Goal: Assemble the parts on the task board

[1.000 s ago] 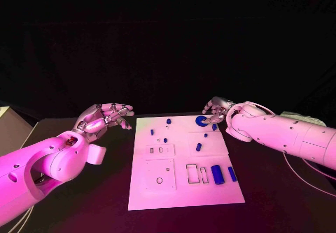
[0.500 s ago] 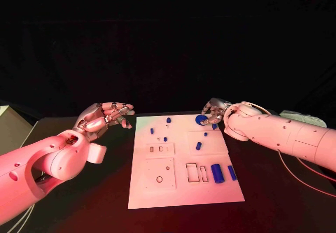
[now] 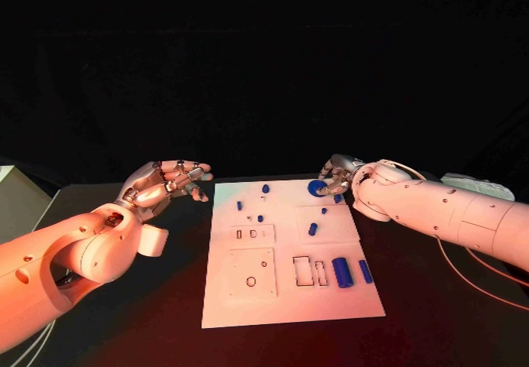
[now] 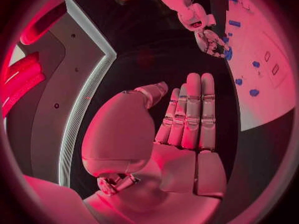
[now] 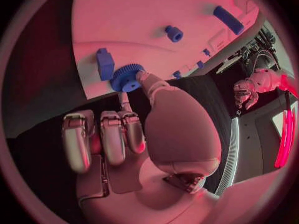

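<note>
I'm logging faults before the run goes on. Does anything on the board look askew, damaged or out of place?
Nothing stands out. The task board lies flat, the small blue parts sit on it, and the right hand touches the blue gear at the board's far edge. The left hand is off the board, holding nothing.

lab bench (black table [image 3: 132, 321])

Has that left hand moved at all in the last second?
No. In the head view the left hand hangs at the same spot beside the task board's far left corner as before, holding nothing.
</note>
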